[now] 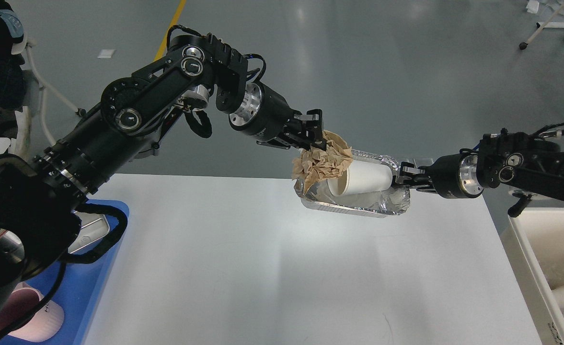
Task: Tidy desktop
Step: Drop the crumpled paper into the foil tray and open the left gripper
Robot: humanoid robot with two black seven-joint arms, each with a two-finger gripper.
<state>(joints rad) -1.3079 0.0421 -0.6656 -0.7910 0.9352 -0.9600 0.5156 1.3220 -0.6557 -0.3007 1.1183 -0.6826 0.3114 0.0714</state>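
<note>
Above desktop (pixel 262 268), right pincer (pixel 403 179) clamps foil tray (pixel 358 206) containing cup (pixel 361 178); left pincer (pixel 321 139) grips paper (pixel 322 163)

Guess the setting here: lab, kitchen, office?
Most likely a robotics lab or industrial test floor: grey coated floor with a yellow line, wheeled stands, and a white desktop between a blue bin and a cream-white bin.

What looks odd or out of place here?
The paper cup lies tipped on its side in a dented foil tray held in the air by the right gripper. The left gripper holds crumpled brown paper over the tray.
</note>
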